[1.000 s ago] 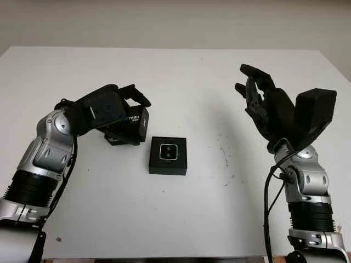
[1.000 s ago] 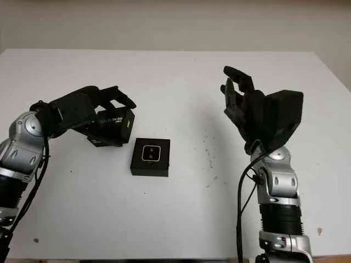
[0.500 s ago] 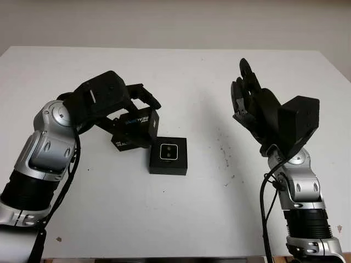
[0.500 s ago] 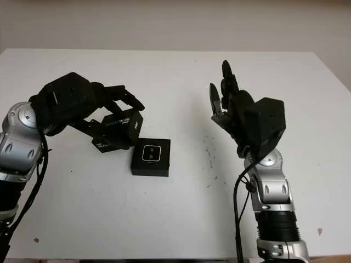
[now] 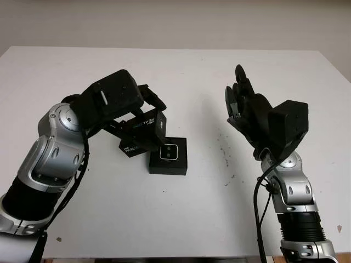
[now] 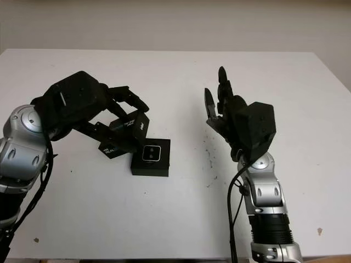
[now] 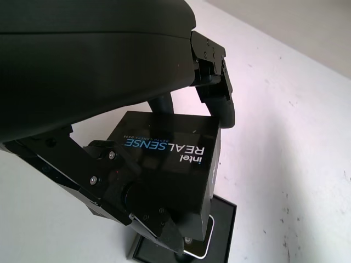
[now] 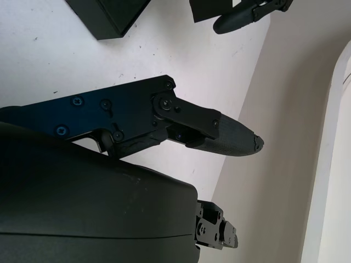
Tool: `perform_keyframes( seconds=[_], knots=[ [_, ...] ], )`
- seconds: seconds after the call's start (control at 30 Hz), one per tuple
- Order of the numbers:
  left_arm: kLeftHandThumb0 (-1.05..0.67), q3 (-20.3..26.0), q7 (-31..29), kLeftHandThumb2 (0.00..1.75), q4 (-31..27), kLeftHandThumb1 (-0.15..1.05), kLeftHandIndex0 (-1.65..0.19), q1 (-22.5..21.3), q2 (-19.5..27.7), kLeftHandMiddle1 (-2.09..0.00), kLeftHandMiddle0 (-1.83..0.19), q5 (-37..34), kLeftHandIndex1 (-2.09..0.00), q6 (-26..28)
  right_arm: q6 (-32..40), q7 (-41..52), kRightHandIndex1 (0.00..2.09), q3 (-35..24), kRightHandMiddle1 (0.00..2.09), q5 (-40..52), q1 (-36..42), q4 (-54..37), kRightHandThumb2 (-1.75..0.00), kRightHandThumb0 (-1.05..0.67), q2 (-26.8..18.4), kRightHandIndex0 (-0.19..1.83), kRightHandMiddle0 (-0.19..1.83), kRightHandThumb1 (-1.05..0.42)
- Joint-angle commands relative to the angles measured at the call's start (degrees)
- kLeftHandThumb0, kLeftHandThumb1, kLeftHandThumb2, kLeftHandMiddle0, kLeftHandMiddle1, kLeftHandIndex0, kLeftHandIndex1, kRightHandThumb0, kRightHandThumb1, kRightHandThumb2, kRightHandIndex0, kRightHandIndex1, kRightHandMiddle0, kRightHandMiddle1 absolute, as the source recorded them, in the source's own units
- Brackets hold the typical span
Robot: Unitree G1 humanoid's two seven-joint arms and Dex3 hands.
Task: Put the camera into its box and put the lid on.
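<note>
A black box (image 5: pixel 168 157) lies open at the middle of the white table, with the small camera (image 5: pixel 168 152) inside it, its pale-rimmed black face up. My left hand (image 5: pixel 141 125) is shut on the black lid (image 5: pixel 151 134), which bears "intel REALSENSE" lettering (image 7: pixel 164 150). The lid is held tilted, just left of the box and above its left edge; the box (image 7: pixel 222 235) shows below it in the left wrist view. My right hand (image 5: pixel 241 104) is open, raised above the table to the right of the box and well apart from it.
The white table (image 5: pixel 181 213) reaches to a pale wall at the back. Small dark specks (image 5: pixel 224 153) mark the surface between the box and my right arm. A corner of the box (image 8: pixel 104 13) shows in the right wrist view.
My left hand has carried the lid rightward and toward the box, from clear of it to over its left edge. My right hand has drifted left and turned.
</note>
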Motion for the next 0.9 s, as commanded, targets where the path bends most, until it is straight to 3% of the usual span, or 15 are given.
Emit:
perform_keyframes(
  seconds=[0.0,0.33,0.87],
  knots=[
    [-0.2,-0.9,0.9,0.06,-0.9,0.97,-0.28,1.0,0.0,-1.57,-0.45,0.5,-1.4,-0.3,-1.2,0.0,0.0,0.1,0.0,-0.2,0.2,0.3,-0.68,-0.61,0.1,-0.19,-0.19,-1.05],
    [-0.19,-4.2,2.5,0.05,-0.2,0.97,-0.26,1.7,-1.0,-1.6,-0.42,1.7,-1.43,-0.1,-0.6,-0.7,0.0,0.1,0.0,-0.2,0.2,0.2,-0.66,-0.59,0.8,-0.19,-0.19,-1.05],
    [-0.21,-5.1,2.1,0.05,0.0,0.96,-0.28,0.6,-3.8,-1.6,-0.42,-0.7,-1.52,1.5,0.3,-2.2,0.0,0.3,0.01,-0.7,0.4,-0.5,-0.65,-0.6,1.5,-0.19,-0.19,-1.05]
  ],
)
